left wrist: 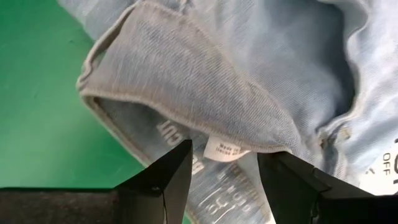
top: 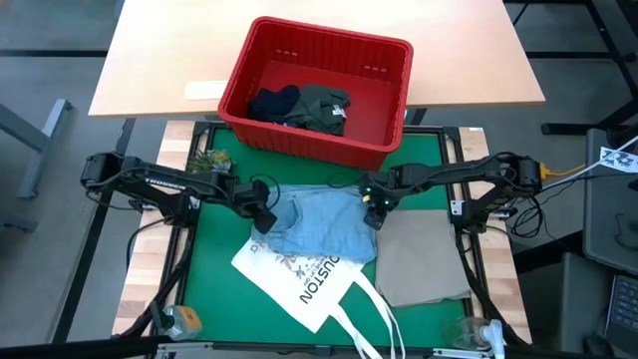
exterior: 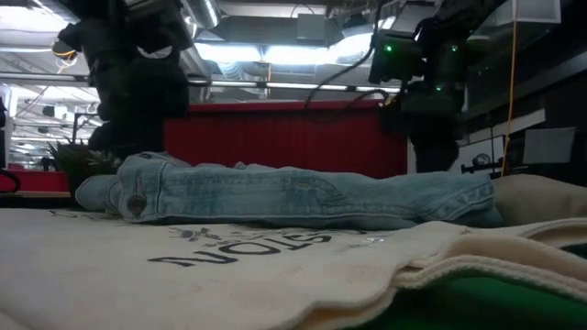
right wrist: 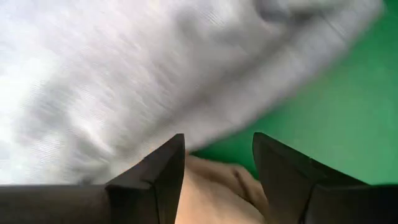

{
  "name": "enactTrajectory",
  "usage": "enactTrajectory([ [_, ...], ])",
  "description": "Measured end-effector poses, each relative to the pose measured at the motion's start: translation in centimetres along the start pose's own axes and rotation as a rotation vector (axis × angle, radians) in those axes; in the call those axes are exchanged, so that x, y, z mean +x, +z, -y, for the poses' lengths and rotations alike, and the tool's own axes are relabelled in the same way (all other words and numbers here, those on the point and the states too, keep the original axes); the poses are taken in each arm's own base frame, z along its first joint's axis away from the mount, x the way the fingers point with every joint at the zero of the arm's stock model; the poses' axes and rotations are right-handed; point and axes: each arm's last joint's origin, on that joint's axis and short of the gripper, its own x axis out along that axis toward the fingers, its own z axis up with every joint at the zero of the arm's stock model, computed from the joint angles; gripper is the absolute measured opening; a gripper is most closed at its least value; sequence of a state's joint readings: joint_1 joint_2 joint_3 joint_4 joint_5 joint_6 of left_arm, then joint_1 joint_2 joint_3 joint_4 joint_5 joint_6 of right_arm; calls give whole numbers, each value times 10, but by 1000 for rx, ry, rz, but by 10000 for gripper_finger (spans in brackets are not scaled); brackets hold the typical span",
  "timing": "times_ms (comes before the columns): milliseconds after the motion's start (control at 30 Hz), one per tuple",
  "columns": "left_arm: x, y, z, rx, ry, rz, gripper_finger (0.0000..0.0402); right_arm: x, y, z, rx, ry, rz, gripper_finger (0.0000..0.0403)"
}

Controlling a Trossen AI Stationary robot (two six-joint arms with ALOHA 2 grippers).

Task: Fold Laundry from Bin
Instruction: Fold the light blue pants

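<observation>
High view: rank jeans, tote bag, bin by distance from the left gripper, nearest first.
From the left gripper:
1. Jeans: right at its fingertips, mat centre.
2. Tote bag: just below, toward the front edge.
3. Bin: farthest, behind the mat on the wooden table.

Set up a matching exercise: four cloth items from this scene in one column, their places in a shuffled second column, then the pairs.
1. jeans
2. tote bag
3. beige cloth
4. dark garments

A. inside the red bin
B. between both pincers
C. flat on the mat's right side
D. under the jeans, near the front edge

Pairs: 1-B, 2-D, 3-C, 4-A
</observation>
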State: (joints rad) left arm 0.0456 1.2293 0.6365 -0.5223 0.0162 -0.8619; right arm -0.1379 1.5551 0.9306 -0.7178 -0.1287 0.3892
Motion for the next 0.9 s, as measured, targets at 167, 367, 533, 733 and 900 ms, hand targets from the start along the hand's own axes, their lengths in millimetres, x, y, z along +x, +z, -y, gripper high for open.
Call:
enactTrajectory([
  [167, 0, 1, 1, 1, -12, 18, 176, -1, 13, -5, -23, 57, 131, 191],
  [367, 0, 1, 1, 2, -12, 17, 176, -2, 17, -4, 40, 0, 193, 191],
  [533, 0, 1, 1, 1, -12, 17, 176, 0, 15, -4, 110, 26, 177, 191],
  [733, 0, 1, 1, 2, -11, 17, 176, 13, 5, 1, 169, 54, 154, 191],
  [900, 0, 1, 2, 4, -11, 16, 176, 18, 6, 1, 188, 84, 203, 191],
])
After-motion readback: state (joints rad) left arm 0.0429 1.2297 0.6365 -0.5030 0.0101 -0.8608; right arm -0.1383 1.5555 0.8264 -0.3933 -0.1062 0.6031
